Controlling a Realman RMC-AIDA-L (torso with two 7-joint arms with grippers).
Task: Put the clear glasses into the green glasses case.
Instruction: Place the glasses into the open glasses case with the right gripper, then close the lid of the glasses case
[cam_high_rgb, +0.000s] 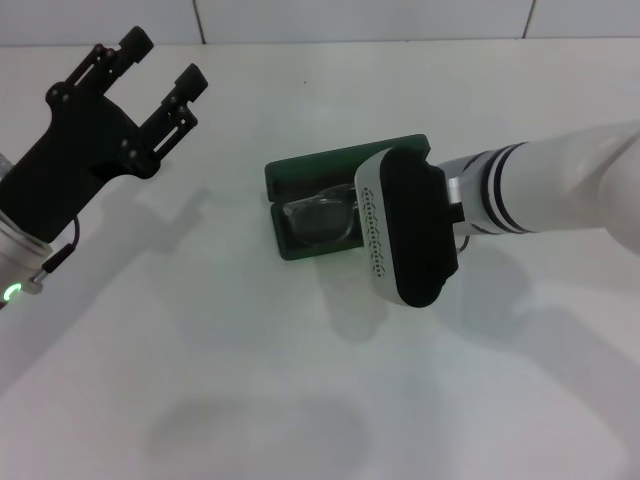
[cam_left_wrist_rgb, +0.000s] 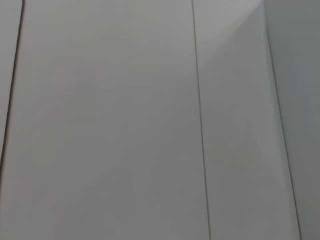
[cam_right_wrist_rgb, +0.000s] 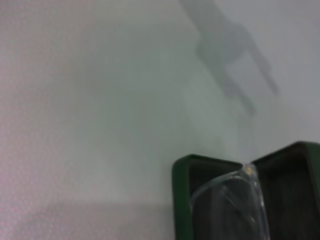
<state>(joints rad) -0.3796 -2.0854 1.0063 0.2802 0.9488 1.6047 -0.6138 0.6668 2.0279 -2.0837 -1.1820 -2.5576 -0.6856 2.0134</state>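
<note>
Clear glasses (cam_high_rgb: 320, 215) inside green glasses case (cam_high_rgb: 300, 172), right claw (cam_high_rgb: 372, 228) directly overhead.

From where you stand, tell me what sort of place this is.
Probably a lab or test bench, not a home: a bare white table against a pale panelled wall, holding only an open green glasses case with the clear glasses in it.
</note>
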